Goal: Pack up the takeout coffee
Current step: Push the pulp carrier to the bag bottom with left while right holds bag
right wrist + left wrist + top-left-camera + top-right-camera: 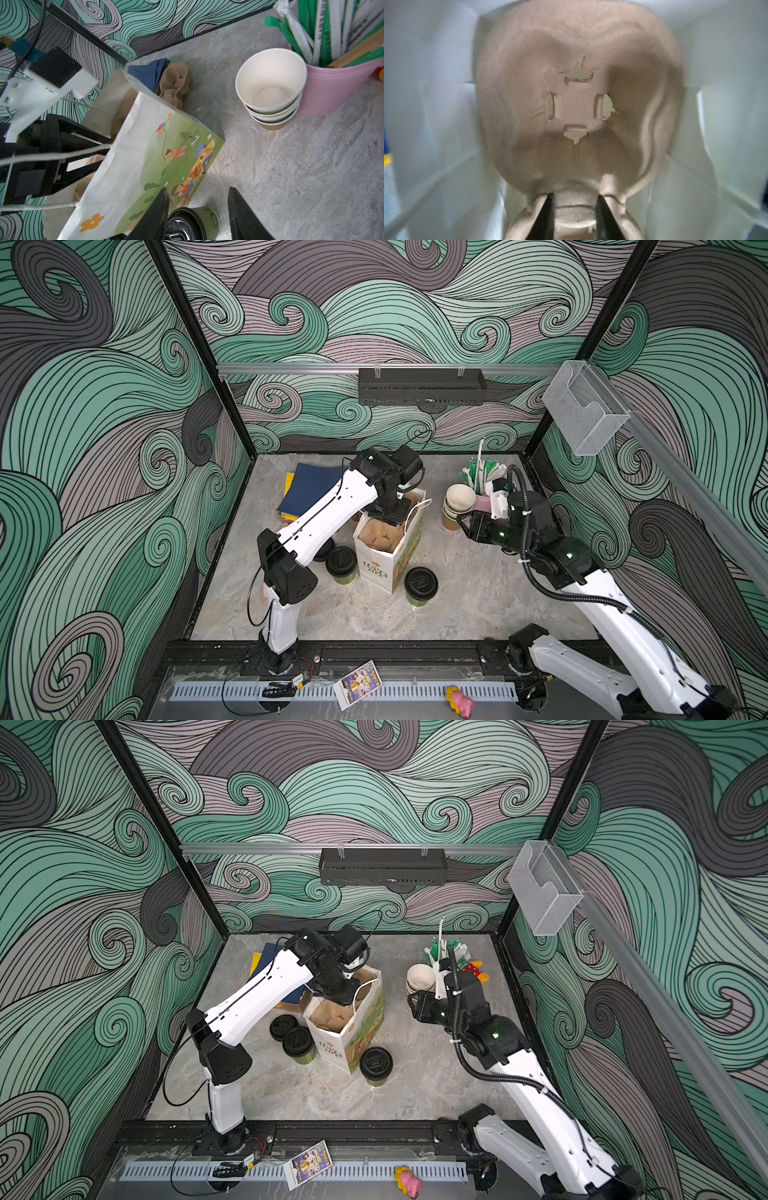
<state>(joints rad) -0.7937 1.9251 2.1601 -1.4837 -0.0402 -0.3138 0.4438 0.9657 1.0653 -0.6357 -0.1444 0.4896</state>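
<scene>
Marble-grey tabletop [478, 593], wave-mural walls [374, 302], left tool [574, 195] seemingly pinching pulp carrier [575, 104], right tool [197, 188] spread

L arm [328, 506] + pulp carrier [512, 104] fill bag [384, 566] mouth; tabletop [478, 580] free btwn bag, cup stack [457, 502].

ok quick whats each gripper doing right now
left gripper: closed on the pulp cup carrier, down inside the paper bag.
right gripper: open, holding nothing.
</scene>
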